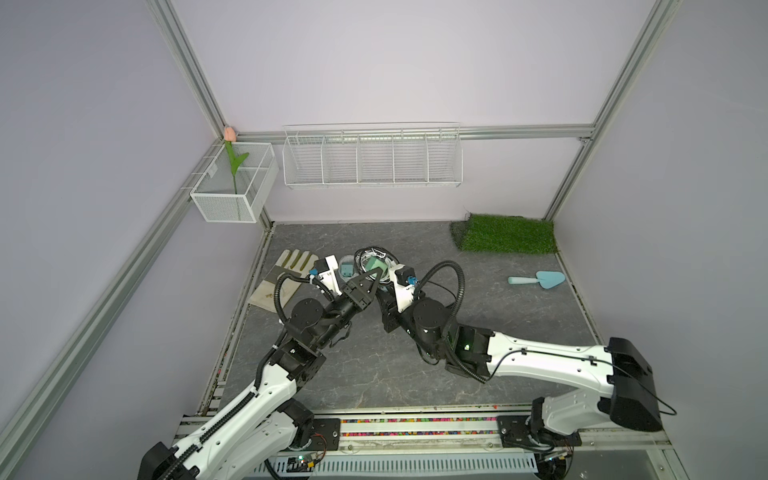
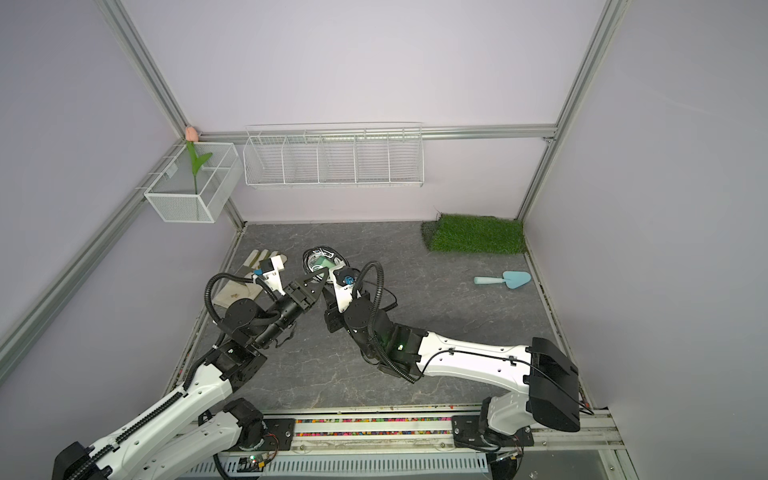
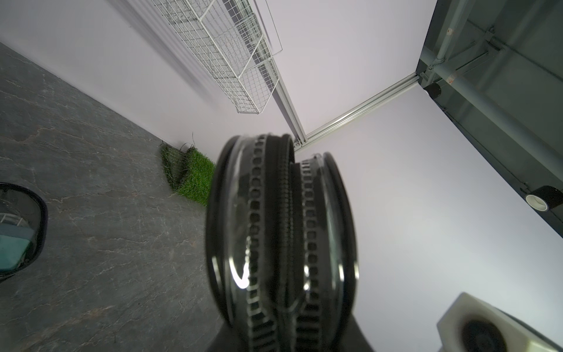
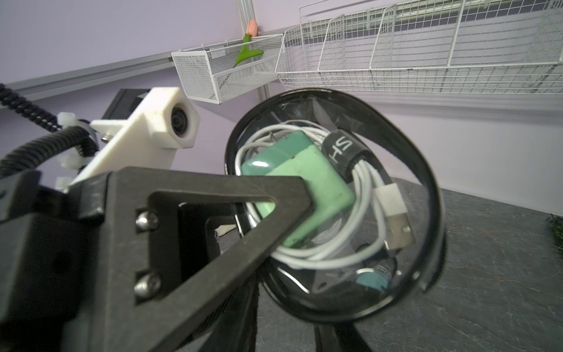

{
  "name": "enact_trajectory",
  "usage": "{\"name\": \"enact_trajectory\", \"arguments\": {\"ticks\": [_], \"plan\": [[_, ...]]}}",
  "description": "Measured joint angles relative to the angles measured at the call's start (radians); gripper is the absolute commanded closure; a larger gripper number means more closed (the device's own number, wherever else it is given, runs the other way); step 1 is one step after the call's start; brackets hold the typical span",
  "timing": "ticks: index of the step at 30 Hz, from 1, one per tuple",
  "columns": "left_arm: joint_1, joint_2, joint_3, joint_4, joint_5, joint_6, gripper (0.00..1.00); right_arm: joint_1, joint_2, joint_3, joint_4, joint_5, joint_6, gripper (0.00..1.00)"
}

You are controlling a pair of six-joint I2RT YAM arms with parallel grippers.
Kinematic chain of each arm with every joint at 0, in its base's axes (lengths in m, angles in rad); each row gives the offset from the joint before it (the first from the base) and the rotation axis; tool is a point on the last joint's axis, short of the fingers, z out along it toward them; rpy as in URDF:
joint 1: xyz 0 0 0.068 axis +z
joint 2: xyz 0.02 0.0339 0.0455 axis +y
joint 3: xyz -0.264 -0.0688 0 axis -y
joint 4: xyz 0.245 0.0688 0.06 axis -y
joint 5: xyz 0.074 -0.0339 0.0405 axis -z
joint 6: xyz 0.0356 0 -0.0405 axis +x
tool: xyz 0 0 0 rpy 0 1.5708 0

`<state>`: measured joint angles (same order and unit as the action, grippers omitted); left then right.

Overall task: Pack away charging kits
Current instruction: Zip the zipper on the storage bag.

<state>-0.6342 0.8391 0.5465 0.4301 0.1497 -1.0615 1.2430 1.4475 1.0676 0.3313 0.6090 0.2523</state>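
Two grippers, one case (image 4: 396, 152): spill risk.
Left gripper (image 1: 374, 275) pinches the case; right gripper (image 1: 383, 291), I cannot tell. Charger (image 4: 329, 186) and cable (image 4: 364, 179) sit inside; my crosswise tug could spill them.

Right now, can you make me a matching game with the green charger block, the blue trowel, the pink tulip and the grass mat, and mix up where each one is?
Things
1. green charger block
2. blue trowel
3. pink tulip
4. grass mat

Places
A. in the white mesh basket on the wall
B. far right corner of the grey table
C. inside the round case, with a white cable
D. lying alone, just in front of the grass mat

Pairs: 1-C, 2-D, 3-A, 4-B
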Motion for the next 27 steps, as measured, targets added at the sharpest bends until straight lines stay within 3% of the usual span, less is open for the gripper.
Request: {"name": "enact_trajectory", "arguments": {"ticks": [19,27], "plan": [[-0.002,-0.047,0.035,-0.032,0.004,0.008,1.00,0.009,-0.011,-0.055,0.155,-0.038,-0.051,0.64],[0.003,-0.049,0.035,-0.026,-0.018,0.007,1.00,0.010,0.027,-0.046,0.217,-0.006,-0.080,0.70]]}}
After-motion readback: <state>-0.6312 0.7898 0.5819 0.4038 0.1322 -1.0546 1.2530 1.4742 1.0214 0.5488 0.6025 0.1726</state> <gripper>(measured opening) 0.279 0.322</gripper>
